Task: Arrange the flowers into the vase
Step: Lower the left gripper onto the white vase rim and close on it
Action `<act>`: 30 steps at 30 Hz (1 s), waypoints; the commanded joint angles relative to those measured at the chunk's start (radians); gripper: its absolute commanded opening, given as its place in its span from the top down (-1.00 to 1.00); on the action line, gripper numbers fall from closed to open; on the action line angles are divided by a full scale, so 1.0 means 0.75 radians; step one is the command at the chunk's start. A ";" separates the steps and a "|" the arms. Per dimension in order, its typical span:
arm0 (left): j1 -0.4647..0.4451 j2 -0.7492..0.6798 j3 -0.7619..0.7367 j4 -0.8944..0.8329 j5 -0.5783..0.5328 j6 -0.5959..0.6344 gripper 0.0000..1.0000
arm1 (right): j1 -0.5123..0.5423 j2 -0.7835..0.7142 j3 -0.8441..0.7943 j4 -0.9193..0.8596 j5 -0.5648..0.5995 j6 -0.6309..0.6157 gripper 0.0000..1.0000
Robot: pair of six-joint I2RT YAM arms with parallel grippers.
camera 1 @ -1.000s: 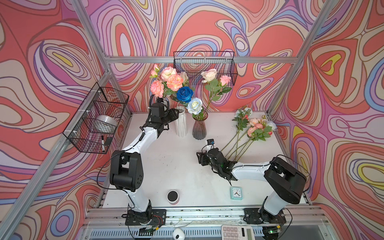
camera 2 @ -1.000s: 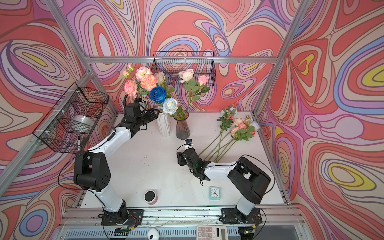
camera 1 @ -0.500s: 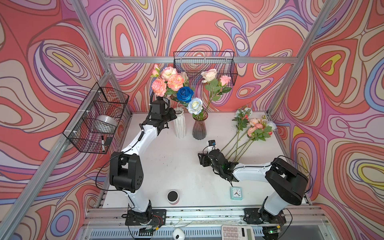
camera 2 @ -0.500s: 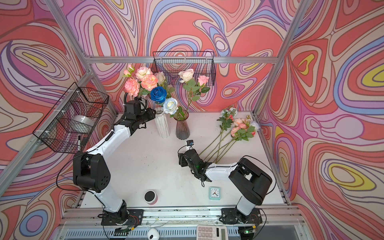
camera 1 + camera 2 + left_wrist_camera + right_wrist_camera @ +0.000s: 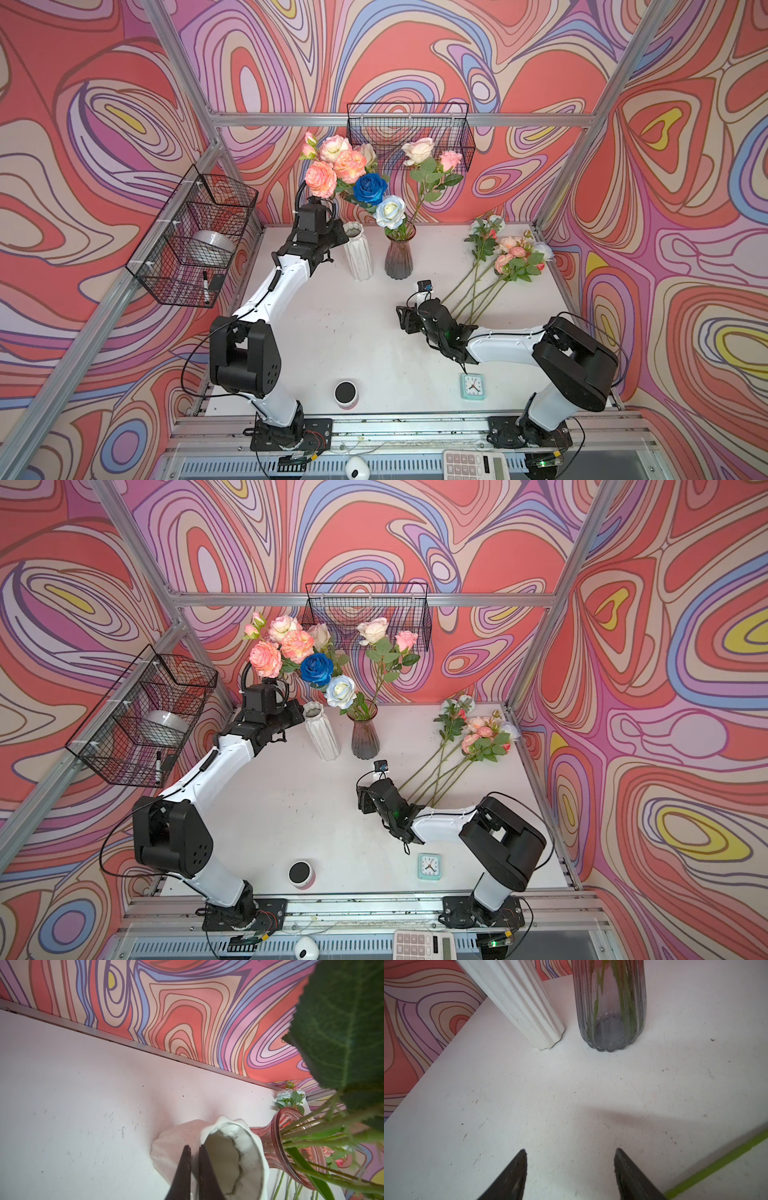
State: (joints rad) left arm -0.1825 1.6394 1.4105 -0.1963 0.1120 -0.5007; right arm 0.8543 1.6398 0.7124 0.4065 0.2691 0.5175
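Lying flat at the right of the white tabletop (image 5: 332, 328) in both top views: the loose green-stemmed flowers (image 5: 512, 257) with pink, peach and cream heads, long axis diagonal, heads toward upper right, cut ends toward lower centre; just beside those cut ends, the right claw (image 5: 571, 1150), low, jaws wide apart and empty, aimed up-frame at the vases, so stems off to its side and running behind its wrist; probably a back-off and turn needed before any pinch; farther off, left of upper centre, the left claw (image 5: 194, 1147), pinched together on the rim of the empty, leaning ribbed white ceramic vase (image 5: 358, 253), just beside the smoky pink glass vase (image 5: 398, 257) holding the other flowers (image 5: 368, 187); their leaves over that mouth likely in the way; mint alarm clock (image 5: 473, 386) well apart at lower right.
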 commanded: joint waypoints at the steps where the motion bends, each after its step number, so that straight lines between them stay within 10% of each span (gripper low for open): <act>1: -0.002 -0.001 -0.049 -0.160 0.017 0.010 0.61 | 0.008 0.013 0.048 -0.005 -0.031 -0.018 -0.40; 30: -0.041 0.120 0.121 -0.593 -0.243 0.201 0.70 | 0.009 0.023 0.067 -0.018 -0.031 -0.019 -0.40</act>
State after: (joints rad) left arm -0.2092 1.6913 1.5593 -0.4759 -0.0574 -0.3698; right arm 0.8547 1.6463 0.7536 0.3927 0.2459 0.5095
